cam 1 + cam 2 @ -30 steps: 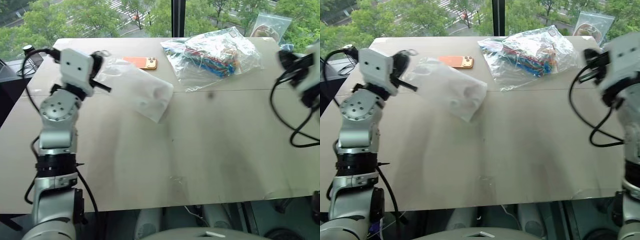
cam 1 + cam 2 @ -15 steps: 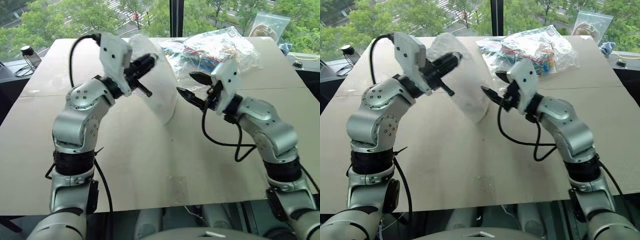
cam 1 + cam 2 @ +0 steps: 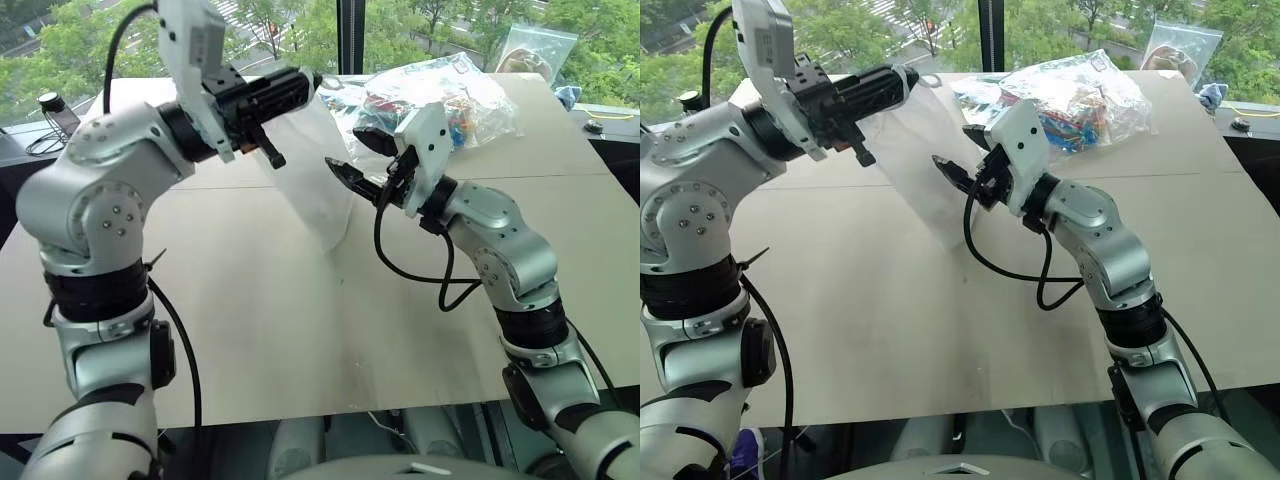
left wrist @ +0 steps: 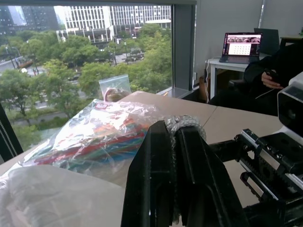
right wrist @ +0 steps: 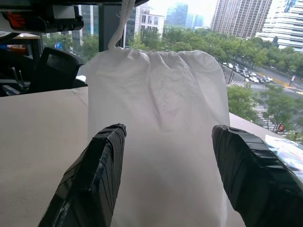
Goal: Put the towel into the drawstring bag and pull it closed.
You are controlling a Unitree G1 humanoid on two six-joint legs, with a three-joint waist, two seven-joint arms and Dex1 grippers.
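The white drawstring bag (image 3: 318, 165) hangs above the table from its cord (image 5: 121, 24), its mouth gathered at the top. My left gripper (image 3: 300, 86) is raised over the far middle of the table and is shut on that cord; in the left wrist view the cord (image 4: 187, 124) bunches between the black fingers (image 4: 151, 179). My right gripper (image 3: 350, 151) is open, just right of the bag, level with its upper half. In the right wrist view its two fingertips (image 5: 106, 146) frame the bag (image 5: 156, 118) without touching it. The towel is hidden.
A clear plastic bag of colourful items (image 3: 445, 95) lies at the far side of the tan table (image 3: 250, 330), behind my right gripper. A smaller plastic bag (image 3: 537, 48) stands at the far right corner. A small dark object (image 3: 50, 104) sits beyond the left edge.
My left gripper has lifted the bag off the table and carried it right, so it now hangs upright. My right arm has swung in from the right edge and its gripper has opened.
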